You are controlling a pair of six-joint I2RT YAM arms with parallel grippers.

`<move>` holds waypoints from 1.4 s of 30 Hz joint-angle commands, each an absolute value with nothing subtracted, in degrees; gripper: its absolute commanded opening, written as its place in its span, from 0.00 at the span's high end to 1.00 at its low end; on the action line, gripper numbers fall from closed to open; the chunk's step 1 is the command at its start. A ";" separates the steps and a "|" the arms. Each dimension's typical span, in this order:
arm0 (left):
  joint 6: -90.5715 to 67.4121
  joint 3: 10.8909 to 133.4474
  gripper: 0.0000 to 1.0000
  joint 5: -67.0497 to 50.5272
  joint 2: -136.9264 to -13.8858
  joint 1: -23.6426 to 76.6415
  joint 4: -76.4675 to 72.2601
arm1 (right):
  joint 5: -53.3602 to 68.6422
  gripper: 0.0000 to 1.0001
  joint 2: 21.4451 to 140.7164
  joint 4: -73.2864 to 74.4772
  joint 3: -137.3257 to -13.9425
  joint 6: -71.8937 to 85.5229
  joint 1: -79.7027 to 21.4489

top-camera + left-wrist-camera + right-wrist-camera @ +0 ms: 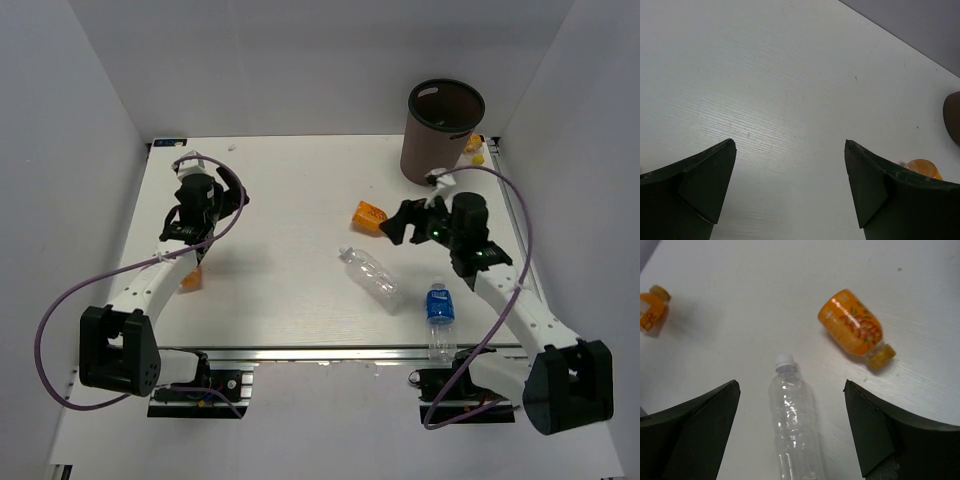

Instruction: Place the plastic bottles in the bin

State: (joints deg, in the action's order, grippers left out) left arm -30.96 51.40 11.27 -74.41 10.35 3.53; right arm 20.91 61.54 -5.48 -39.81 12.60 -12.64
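So both pincers are released right now, jaws spread wide with nothing between them. The left gripper sits in the upper left of the overhead view, over bare white table. Its own wrist cam shows only tabletop between the fingers, plus an orange thing poking out behind the finger at lower right. I can't tell what that is.

The right gripper is right of center in the overhead view and points toward the orange bottle, which lies on its side just beside the fingertips without touching them. The right wrist cam has that bottle in the upper right, cap toward the lower right. The clear bottle lies flat in the middle of the overhead view. On the wrist cam it runs up between the open fingers with its white cap on top, so it's framed but not gripped.

The blue-label bottle lies at lower right, next to the right arm. A second orange bottle sits at lower left by the left arm. The bin stands upright at upper right, with some yellow bits beside it.
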 commanded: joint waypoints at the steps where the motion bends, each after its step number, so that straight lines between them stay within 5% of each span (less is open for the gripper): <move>1: -29.36 52.20 0.02 9.58 -75.84 10.72 1.05 | 13.91 0.11 66.60 8.04 -47.79 5.28 -20.73; 12: -28.30 54.32 0.02 9.84 -79.19 10.63 2.55 | 1.33 0.11 77.24 23.90 -52.03 0.35 -33.56; 20: -28.30 53.35 0.02 11.68 -79.10 10.63 3.16 | 5.61 0.12 85.42 21.54 -53.00 -1.58 -34.45; 29: -28.56 52.82 0.02 13.01 -78.75 10.63 3.52 | 8.44 0.60 84.55 18.29 -62.83 -0.35 -34.19; 33: -28.56 52.65 0.02 14.23 -78.49 10.72 3.87 | 6.60 0.55 84.37 17.41 -73.28 -0.36 -32.00; 42: -28.65 52.12 0.02 18.63 -77.52 10.64 3.87 | 1.06 0.66 91.83 -0.90 -94.82 6.76 -13.02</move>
